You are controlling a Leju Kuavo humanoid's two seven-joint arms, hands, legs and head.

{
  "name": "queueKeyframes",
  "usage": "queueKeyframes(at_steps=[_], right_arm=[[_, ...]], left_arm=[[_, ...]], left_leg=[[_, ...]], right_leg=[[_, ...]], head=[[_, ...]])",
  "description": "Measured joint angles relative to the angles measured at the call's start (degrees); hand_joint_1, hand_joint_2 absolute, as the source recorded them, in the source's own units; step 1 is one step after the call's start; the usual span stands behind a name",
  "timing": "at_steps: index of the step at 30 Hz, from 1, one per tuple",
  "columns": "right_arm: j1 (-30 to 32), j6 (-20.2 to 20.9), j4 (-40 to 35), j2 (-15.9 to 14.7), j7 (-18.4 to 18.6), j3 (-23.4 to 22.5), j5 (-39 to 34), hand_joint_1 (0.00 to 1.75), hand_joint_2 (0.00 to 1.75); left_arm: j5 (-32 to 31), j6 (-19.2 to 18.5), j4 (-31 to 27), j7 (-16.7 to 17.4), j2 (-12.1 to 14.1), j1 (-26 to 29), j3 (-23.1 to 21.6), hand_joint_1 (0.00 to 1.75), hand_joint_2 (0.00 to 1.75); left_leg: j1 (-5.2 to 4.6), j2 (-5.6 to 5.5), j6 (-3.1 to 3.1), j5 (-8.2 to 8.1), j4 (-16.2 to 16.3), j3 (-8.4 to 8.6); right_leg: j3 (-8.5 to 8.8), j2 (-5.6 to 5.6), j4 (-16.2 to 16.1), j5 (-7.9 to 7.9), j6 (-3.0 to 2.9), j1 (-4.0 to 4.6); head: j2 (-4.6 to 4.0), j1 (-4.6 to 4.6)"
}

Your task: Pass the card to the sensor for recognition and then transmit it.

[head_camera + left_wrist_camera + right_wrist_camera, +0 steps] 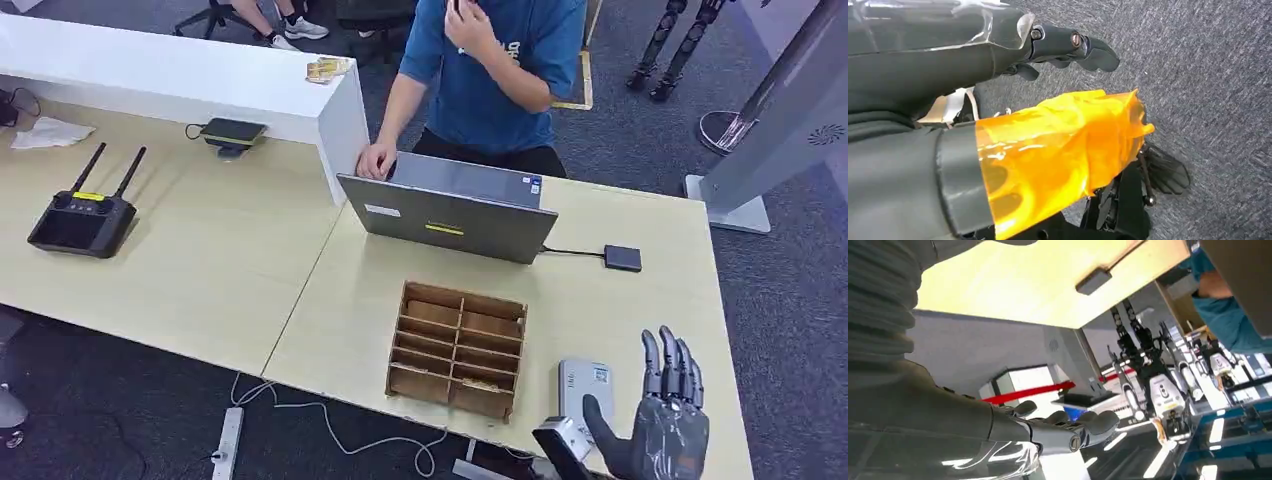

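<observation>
Card location cannot be told for sure; judging by the task, it likely lies in the wooden rack. The desk [620, 320] carries a laptop [450, 215], with the wooden rack [457, 348] nearer the robot. The right hand [668, 425] hovers at the front edge, palm bare, fingers straight and close, thumb out. The sensor [585, 385], long axis pointing away, sits between hand and rack. The rack is leftward, farther from this hand. The left hand [1058, 47] hangs over carpet, loosely extended, holding nothing.
</observation>
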Motion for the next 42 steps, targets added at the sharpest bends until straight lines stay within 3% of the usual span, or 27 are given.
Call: queueKeyframes(at_steps=[7,17,28,38,42], right_arm=[[-0.1,0.2,2.3,0.0,1.2,2.0,2.2,0.0,1.75],[0.1,-1.1,4.7,-0.7,5.8,5.6,6.7,0.0,1.75],[0.1,-1.9,7.9,-1.8,9.9,11.1,6.9,0.0,1.75],[-1.3,-2.6,10.3,-1.7,9.6,16.2,4.4,0.0,1.75],[-1.8,-2.7,10.6,-0.7,7.0,16.9,5.1,0.0,1.75]], left_arm=[[0.0,-0.1,0.0,0.0,0.0,0.0,0.0,0.0,0.0],[0.3,0.1,0.0,0.0,0.0,0.0,0.0,0.0,0.0],[1.0,0.5,0.0,0.0,0.0,0.0,0.0,0.0,0.0],[1.4,0.5,0.0,0.0,0.0,0.0,0.0,0.0,0.0],[1.4,0.6,0.0,0.0,0.0,0.0,0.0,0.0,0.0]], left_leg=[[0.0,0.0,0.0,0.0,0.0,0.0],[0.0,0.0,0.0,0.0,0.0,0.0],[0.0,0.0,0.0,0.0,0.0,0.0],[0.0,0.0,0.0,0.0,0.0,0.0],[0.01,0.0,0.0,0.0,0.0,-0.01]], right_leg=[[0.0,-0.01,0.0,0.0,0.0,0.0],[0.0,0.0,0.0,0.0,-0.01,0.0],[0.0,0.0,0.0,-0.01,-0.01,0.0],[0.01,0.0,0.0,-0.01,-0.01,0.0],[0.0,-0.01,0.0,-0.01,-0.01,0.0]], head=[[0.0,0.0],[0.0,0.0],[0.0,0.0],[0.0,0.0],[0.0,0.0]])
